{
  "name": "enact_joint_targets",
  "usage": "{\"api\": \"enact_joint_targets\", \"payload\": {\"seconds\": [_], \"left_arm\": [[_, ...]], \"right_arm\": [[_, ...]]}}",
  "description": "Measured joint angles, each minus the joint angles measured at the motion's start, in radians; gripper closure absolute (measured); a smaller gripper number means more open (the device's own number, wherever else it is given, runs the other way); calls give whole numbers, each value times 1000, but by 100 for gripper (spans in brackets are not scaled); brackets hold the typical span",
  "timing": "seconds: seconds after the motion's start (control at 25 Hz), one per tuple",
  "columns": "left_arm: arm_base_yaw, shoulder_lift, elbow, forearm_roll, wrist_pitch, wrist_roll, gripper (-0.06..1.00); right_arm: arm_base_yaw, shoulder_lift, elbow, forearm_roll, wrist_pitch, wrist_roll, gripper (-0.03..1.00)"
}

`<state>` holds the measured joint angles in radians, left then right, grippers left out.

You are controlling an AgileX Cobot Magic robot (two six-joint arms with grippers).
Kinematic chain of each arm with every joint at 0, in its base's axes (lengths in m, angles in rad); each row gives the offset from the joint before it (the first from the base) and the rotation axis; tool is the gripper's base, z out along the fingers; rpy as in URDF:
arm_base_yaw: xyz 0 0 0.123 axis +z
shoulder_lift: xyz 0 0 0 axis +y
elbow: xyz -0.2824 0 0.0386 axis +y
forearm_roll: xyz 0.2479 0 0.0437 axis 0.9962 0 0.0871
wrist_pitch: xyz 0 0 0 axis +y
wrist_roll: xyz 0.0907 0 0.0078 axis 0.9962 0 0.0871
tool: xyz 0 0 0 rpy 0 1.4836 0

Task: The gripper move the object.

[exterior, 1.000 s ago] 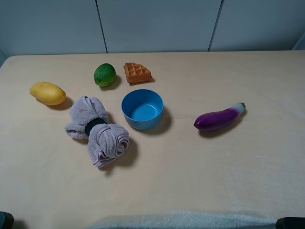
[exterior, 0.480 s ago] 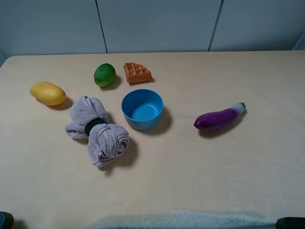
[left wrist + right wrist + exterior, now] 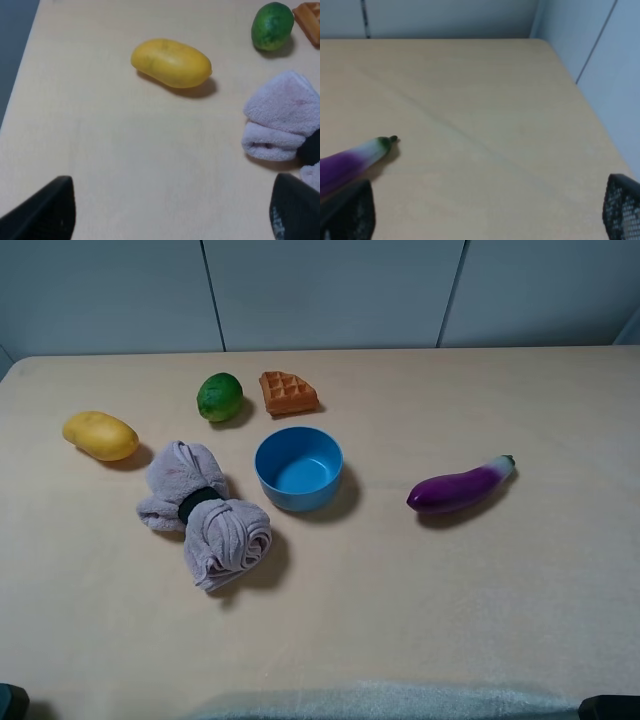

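The pale mauve-grey rolled towel [image 3: 205, 512] lies on the table left of centre, cinched by a black band [image 3: 197, 505]. One end of it shows in the left wrist view [image 3: 285, 122]. My left gripper [image 3: 170, 220] is open and empty, high over the table and well short of the towel, its two black fingertips [image 3: 45, 210] spread wide. My right gripper [image 3: 485, 215] is open and empty too, high over the table and well short of the eggplant. In the high view only dark bits of the arms show, at the bottom corners [image 3: 10, 702].
A blue bowl [image 3: 298, 468] stands right beside the towel. A yellow mango [image 3: 100, 435], a green lime [image 3: 220, 396] and a waffle [image 3: 288, 392] lie behind it. A purple eggplant [image 3: 460, 487] lies to the right. The table's right edge [image 3: 580, 100] meets a wall.
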<state>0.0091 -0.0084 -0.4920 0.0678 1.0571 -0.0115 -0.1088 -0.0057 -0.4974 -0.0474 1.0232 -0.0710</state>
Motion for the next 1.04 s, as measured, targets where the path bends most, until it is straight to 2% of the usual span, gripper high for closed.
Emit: {"api": "enact_joint_targets", "payload": {"seconds": [1.04], "left_arm": [[0, 0, 0, 0, 0, 0, 10]], "right_arm": [[0, 0, 0, 0, 1, 0, 27]]}}
